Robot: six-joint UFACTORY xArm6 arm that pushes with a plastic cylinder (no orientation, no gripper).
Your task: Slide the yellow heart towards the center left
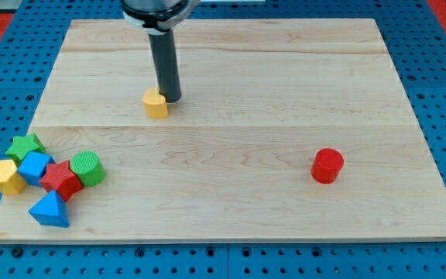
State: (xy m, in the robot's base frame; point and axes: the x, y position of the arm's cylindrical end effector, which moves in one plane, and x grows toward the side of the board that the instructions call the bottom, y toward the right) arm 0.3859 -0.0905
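- The yellow heart [155, 103] sits upper left of centre on the wooden board [246, 70], small, pale yellow, lobes barely discernible.
- My tip [170, 99] touches its right side; it grips nothing.

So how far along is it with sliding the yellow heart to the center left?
Done: my tip has reached the yellow heart and sits against its right side, toward the view's top. In hand: the push leftward. Left: most of the travel, since the heart lies near the wooden board's upper middle, well right of its left edge.
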